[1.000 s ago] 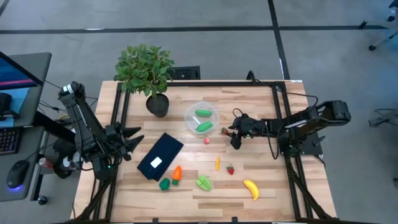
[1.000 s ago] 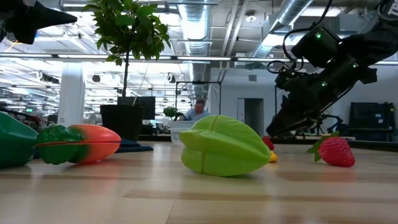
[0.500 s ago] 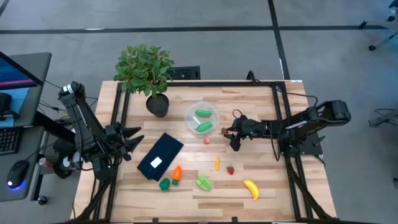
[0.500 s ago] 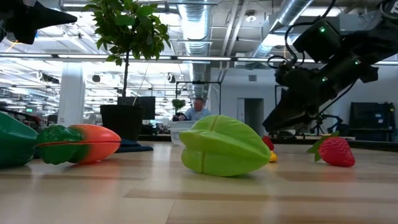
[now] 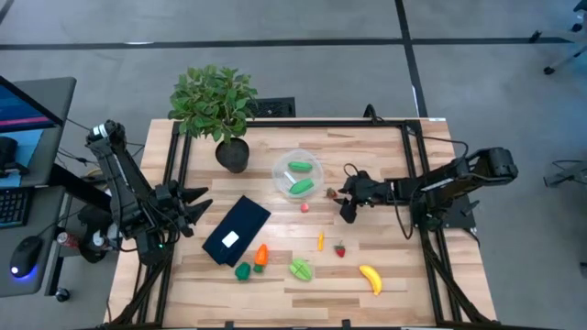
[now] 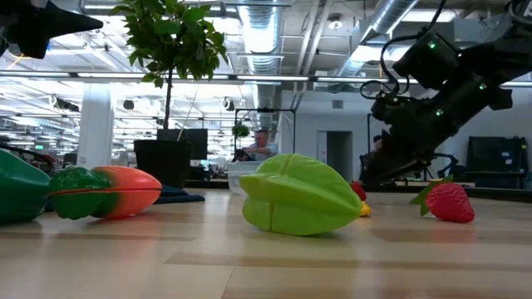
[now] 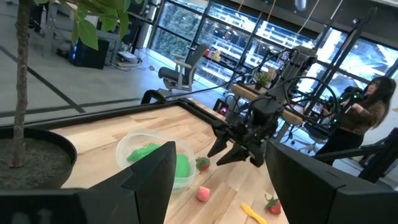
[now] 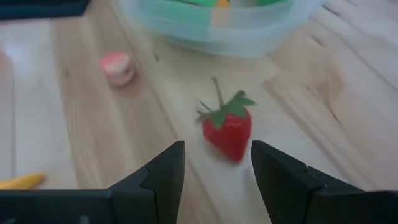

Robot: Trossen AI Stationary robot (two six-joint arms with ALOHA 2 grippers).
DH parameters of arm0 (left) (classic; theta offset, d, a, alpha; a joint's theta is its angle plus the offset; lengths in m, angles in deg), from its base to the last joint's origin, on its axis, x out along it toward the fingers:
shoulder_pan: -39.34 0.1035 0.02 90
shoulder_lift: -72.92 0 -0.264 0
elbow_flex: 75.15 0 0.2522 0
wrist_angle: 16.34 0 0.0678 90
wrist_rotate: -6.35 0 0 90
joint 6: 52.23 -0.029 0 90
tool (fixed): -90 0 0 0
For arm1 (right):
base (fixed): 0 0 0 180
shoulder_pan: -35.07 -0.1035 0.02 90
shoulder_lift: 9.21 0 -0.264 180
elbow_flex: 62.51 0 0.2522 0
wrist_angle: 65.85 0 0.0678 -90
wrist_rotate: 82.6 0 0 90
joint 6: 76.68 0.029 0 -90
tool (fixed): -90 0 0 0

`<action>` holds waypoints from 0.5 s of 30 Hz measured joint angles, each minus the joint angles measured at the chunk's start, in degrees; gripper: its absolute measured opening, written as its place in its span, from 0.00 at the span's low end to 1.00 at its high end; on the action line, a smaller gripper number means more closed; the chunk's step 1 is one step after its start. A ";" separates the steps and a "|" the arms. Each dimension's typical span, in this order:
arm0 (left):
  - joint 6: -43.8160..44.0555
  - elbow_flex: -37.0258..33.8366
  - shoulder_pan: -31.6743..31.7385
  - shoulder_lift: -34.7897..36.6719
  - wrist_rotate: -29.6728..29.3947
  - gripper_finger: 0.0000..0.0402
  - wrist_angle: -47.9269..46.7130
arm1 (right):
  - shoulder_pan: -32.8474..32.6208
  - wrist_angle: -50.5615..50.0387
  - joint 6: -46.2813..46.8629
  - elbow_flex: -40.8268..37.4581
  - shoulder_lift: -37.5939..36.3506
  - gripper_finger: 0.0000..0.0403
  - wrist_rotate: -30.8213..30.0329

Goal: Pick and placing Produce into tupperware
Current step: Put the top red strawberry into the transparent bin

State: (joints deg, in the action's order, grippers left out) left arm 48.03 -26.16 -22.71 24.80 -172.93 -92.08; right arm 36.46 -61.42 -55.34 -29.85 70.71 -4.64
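From above, the small round clear plastic tupperware [image 5: 298,172] already holds two green oblong pieces; the yellow toy banana [image 5: 370,278], orange carrot [image 5: 261,254] and others lie well away from it. The right wrist view shows the right gripper [image 8: 217,168] spread over a red strawberry [image 8: 228,130] just beside the tupperware. The left gripper [image 5: 197,205] waits spread, far off.

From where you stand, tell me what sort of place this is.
Probably an open-plan robotics lab or office: exposed ceiling ducts, an office chair beyond the wooden table, and a person by equipment.
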 joint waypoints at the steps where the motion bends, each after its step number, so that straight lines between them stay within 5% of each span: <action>1: -0.19 0.00 0.00 0.00 -0.02 0.59 0.00 | 0.29 -0.01 0.11 0.00 0.00 0.44 0.00; 8: -0.56 0.00 0.00 0.00 -0.06 0.59 -0.02 | 0.91 0.28 -0.76 0.22 0.00 0.45 0.20; 15: -0.58 0.00 0.00 0.00 -0.06 0.59 -0.02 | 1.94 0.27 -0.42 0.22 0.00 0.57 1.14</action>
State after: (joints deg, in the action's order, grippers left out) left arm 47.45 -26.16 -22.71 24.80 -172.99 -92.10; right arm 38.40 -61.15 -55.76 -29.63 70.71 -3.49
